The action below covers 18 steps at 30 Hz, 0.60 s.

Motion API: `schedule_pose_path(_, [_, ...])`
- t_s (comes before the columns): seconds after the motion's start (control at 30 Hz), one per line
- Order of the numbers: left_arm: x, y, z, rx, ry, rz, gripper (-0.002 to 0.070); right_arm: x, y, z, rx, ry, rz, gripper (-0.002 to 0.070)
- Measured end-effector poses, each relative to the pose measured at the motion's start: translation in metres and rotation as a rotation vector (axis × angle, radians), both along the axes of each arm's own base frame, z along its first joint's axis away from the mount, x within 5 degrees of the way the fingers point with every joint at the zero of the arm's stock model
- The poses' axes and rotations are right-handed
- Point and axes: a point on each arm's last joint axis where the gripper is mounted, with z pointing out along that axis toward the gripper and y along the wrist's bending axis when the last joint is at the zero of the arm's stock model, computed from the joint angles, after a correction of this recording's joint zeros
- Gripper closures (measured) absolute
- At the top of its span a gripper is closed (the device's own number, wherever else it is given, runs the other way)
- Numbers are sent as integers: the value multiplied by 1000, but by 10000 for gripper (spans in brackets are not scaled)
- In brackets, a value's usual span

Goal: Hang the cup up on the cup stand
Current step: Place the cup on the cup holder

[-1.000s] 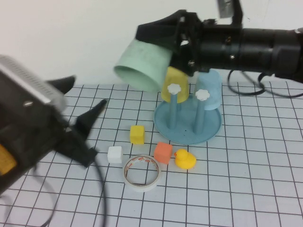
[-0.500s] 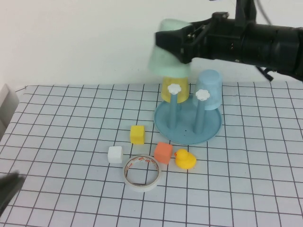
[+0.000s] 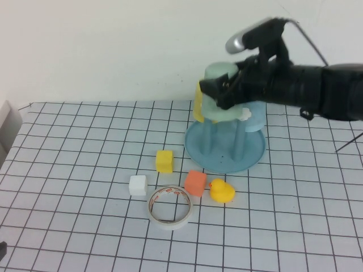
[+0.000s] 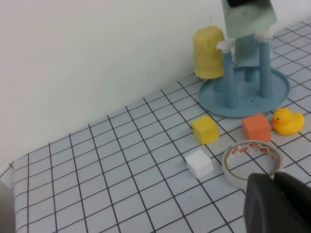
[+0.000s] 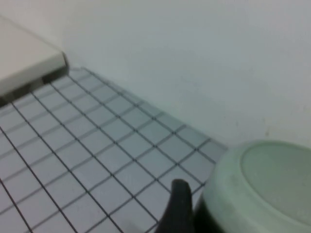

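Observation:
The pale mint-green cup (image 3: 220,71) hangs mouth down over the front-left peg of the round blue-teal cup stand (image 3: 227,161). My right gripper (image 3: 221,93) reaches in from the right and holds the cup with its fingers wide apart. In the left wrist view the cup (image 4: 249,20) has its rim level with the white knobs of the cup stand (image 4: 245,104). I cannot tell whether a peg is inside. The right wrist view shows the cup's base (image 5: 272,179) beside one dark finger (image 5: 179,208). My left gripper (image 4: 273,183) is shut and empty, high up and pulled back to the left.
A yellow cup (image 3: 198,103) and a light blue cup (image 3: 258,113) sit on the stand's rear pegs. In front lie a yellow cube (image 3: 164,160), a white cube (image 3: 138,185), an orange cube (image 3: 195,182), a yellow duck (image 3: 222,191) and a tape roll (image 3: 169,207).
My right gripper turned the cup mouth down and lowered it toward the stand. My left arm pulled back out of the high view and its gripper shut.

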Motion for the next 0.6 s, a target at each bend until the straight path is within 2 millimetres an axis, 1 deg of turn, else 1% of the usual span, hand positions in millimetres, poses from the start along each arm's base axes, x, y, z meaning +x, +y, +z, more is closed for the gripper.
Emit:
schedule_pose_path(0.07, [0,0,0,0,0,0,675,5,2,-10,-8,17,1,85])
schedule_pose_path(0.13, [0,0,0,0,0,0,675,10,4,-12,-6,15,-1,86])
schedule_pose_path(0.23, [0,0,0,0,0,0,675,16,7,-9,1,-3,-1,86])
schedule_pose_path(0.43, [0,0,0,0,0,0,675,23,9,6,21,-49,-1,86])
schedule_pose_path(0.5, [0,0,0,0,0,0,675,24,10,8,23,-56,-1,86])
schedule_pose_path(0.6, [0,0,0,6,-3,2,675,25,10,4,7,-61,5,86])
